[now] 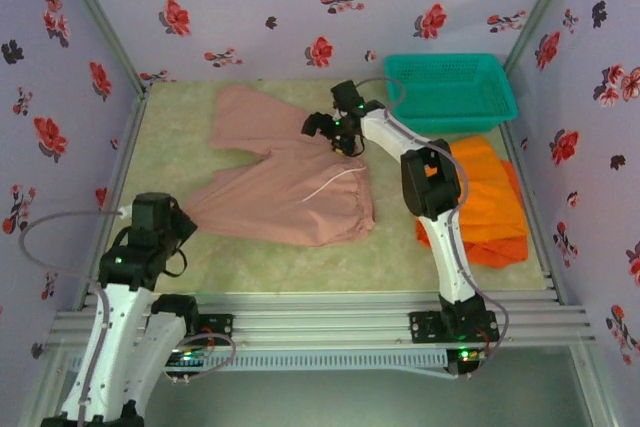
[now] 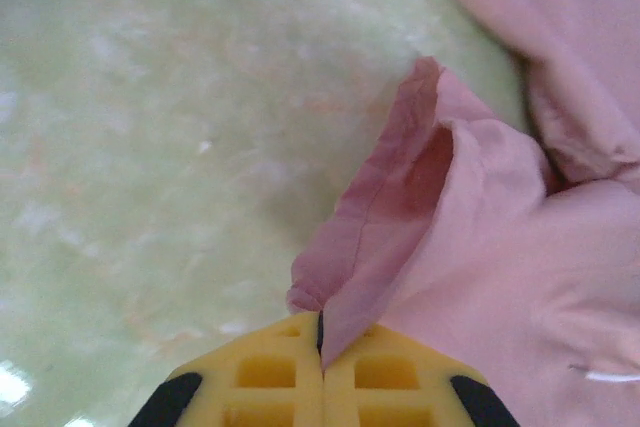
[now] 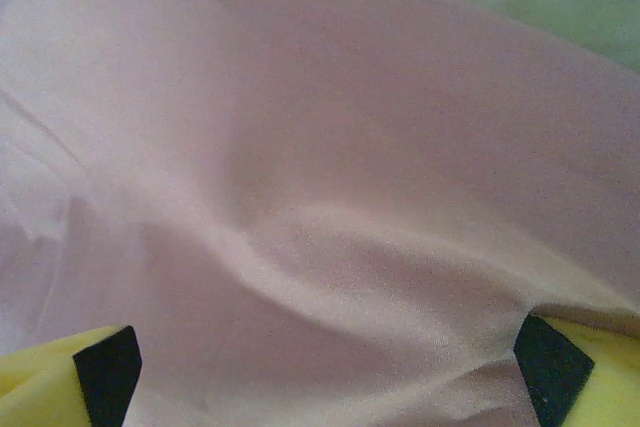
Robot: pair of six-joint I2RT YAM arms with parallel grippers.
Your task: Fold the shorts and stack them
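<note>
At far left, my left claw (image 2: 321, 342) is shut tight on a hem corner of the pink-brown shorts (image 1: 290, 187), pinching the cloth between its yellow fingers well above the worktop (image 1: 260, 267). The shorts lie spread and rumpled across the middle of the worktop, one leg running off toward the back left, the white drawstring (image 1: 335, 182) showing near the waistband. Over their far edge sits my right claw (image 1: 323, 130), fingers wide apart with cloth lying between them and nothing gripped yet.

I judge this as still spreading the pink pair out flat, before any fold. Next, the left claw needs to let go of its corner, laying the leg out on the worktop, so it doesn't bunch.

Further right, the orange shorts (image 1: 490, 197) lie in a heap beside the right arm, with the teal basket (image 1: 450, 87) behind them.

I can read no brand, label or writing anywhere.
</note>
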